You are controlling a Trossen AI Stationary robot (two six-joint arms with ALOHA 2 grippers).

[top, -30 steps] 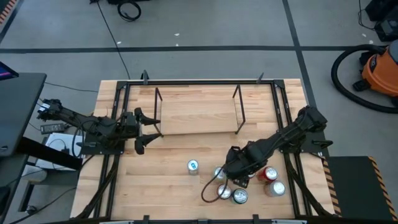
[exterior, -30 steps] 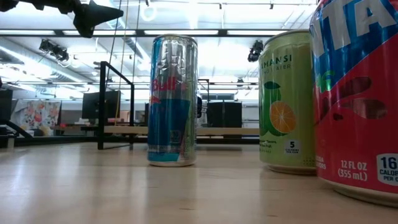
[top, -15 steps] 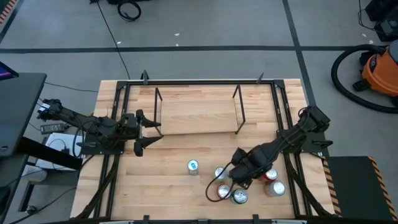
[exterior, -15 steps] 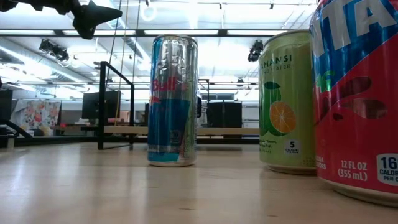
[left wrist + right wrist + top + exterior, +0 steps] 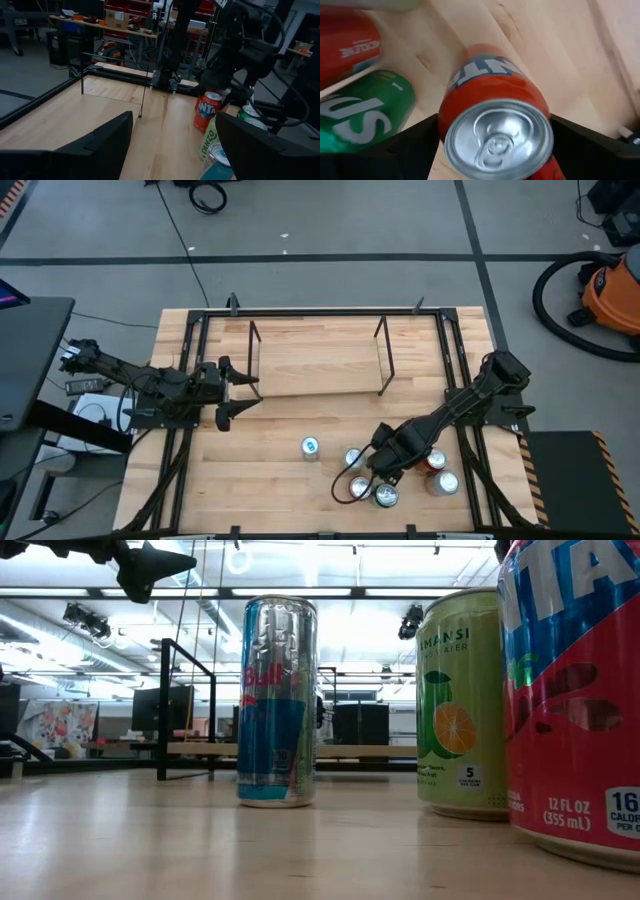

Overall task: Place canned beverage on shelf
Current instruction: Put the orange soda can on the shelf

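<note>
The shelf (image 5: 318,365), thin black rods with a light wood deck, stands at the table's far middle, with no can on it; it also shows in the low view (image 5: 190,700). An orange can (image 5: 495,90) stands upright among several cans near the front right. My right gripper (image 5: 495,150) is open above it, pointing down, one finger on each side of the can's top; in the high view it (image 5: 383,470) covers that can. A slim blue can (image 5: 309,446) stands apart to the left. My left gripper (image 5: 225,392) waits, open and empty, raised by the shelf's near left corner. My right gripper comes from above, with its fingers (image 5: 405,150) on either side of the orange can's upper wall (image 5: 470,85), just below the rim. I cannot tell whether they touch it. The can stands upright on the table.
A green can (image 5: 365,115) and a red can (image 5: 347,42) stand close beside the orange one, and other cans (image 5: 445,482) crowd the front right. A black cable (image 5: 340,485) loops by the cans. A black frame (image 5: 190,380) edges the table. Bare wood lies at the front left.
My right gripper has gone toward the table's near edge and down, in among the cluster of cans. The cans stand where they were.
</note>
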